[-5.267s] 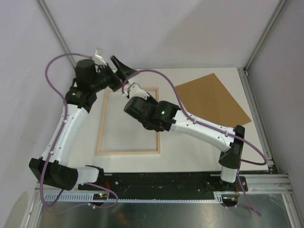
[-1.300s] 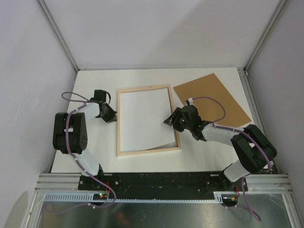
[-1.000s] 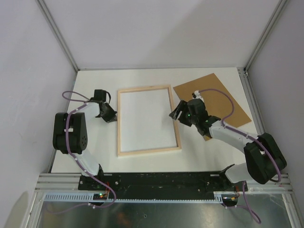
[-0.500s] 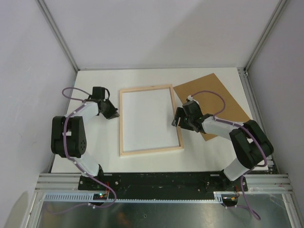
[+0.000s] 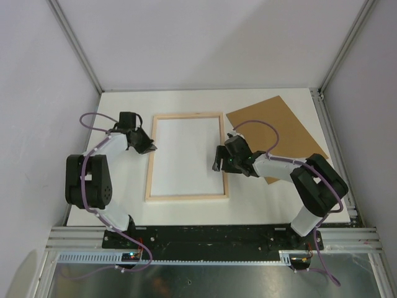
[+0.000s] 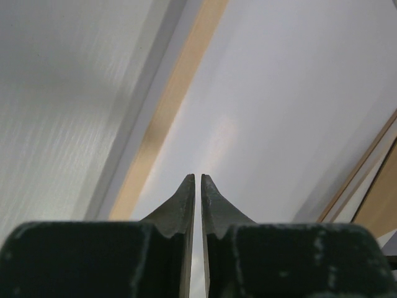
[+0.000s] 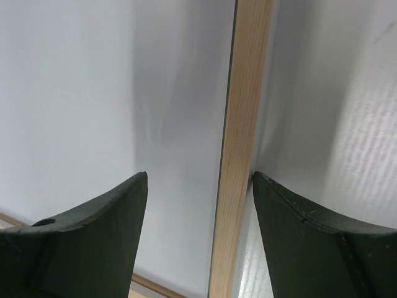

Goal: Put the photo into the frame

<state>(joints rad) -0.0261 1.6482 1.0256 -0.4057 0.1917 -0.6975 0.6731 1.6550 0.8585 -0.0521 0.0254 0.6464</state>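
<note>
The frame (image 5: 187, 197) lies flat on the desk (image 5: 186, 214) at centre, pale wood side up. The photo (image 5: 185, 155) sits inside it showing only a white face. Half a second ago the frame was skewed, with its near end out toward 3 o'clock. Now that end has slid toward 9 o'clock and the long rails run straight from 6 to 12.

The right pincer (image 5: 216, 162) is at the frame's 3 o'clock rail, further toward 9 o'clock than before. In the right wrist view its fingers (image 7: 99, 217) are spread wide, one either side of the wood rail, white sheet on one side and desk on the other. Cannot tell if either finger touches the rail.

The left pincer (image 5: 151, 148) is at the 9 o'clock rail, toward the far end, barely moved. In the left wrist view the tips are drawn in to a thin slit with nothing between them, and they point over the white sheet just inside the rail.

The brown backing board (image 5: 282, 127) is at 2 o'clock of the frame, unchanged, with the right arm across its near corner.
</note>
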